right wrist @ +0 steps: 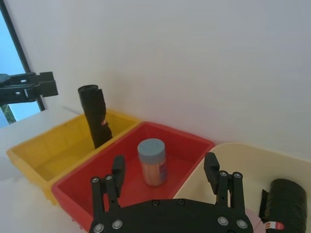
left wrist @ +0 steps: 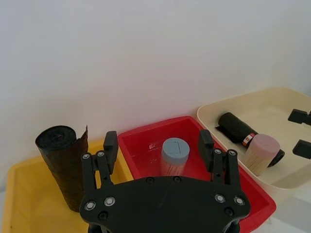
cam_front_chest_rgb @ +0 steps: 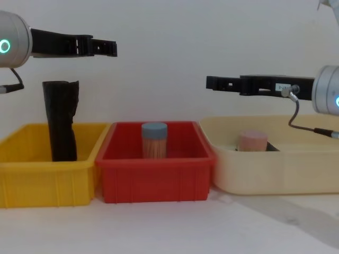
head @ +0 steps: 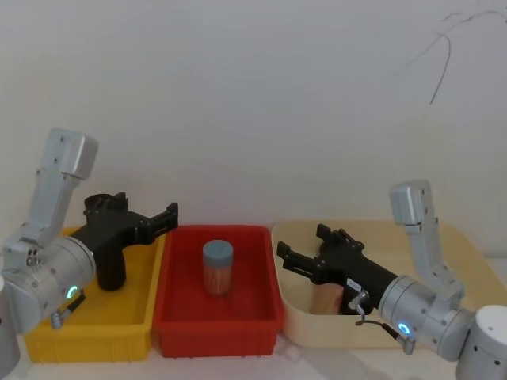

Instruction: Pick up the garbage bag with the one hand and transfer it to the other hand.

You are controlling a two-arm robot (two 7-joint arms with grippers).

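The garbage bag (left wrist: 236,128), a smooth black roll with a red-and-white band, lies on the floor of the beige tray (left wrist: 272,99); its end (right wrist: 286,204) also appears in the right wrist view. My left gripper (head: 169,215), on the green-ringed arm, hovers open above the yellow bin's right side, empty, its fingers (left wrist: 111,141) wide apart. My right gripper (head: 301,244), on the blue-ringed arm, hangs open over the beige tray's left part, above the bag and holding nothing. In the chest view both grippers (cam_front_chest_rgb: 108,48) (cam_front_chest_rgb: 212,82) are well above the bins.
A tall crumple-topped black roll (cam_front_chest_rgb: 61,121) stands in the yellow bin (cam_front_chest_rgb: 47,180). The red bin (cam_front_chest_rgb: 156,177) in the middle holds a blue-lidded jar (head: 218,267). A pink-lidded jar (left wrist: 262,153) lies beside the bag in the beige tray.
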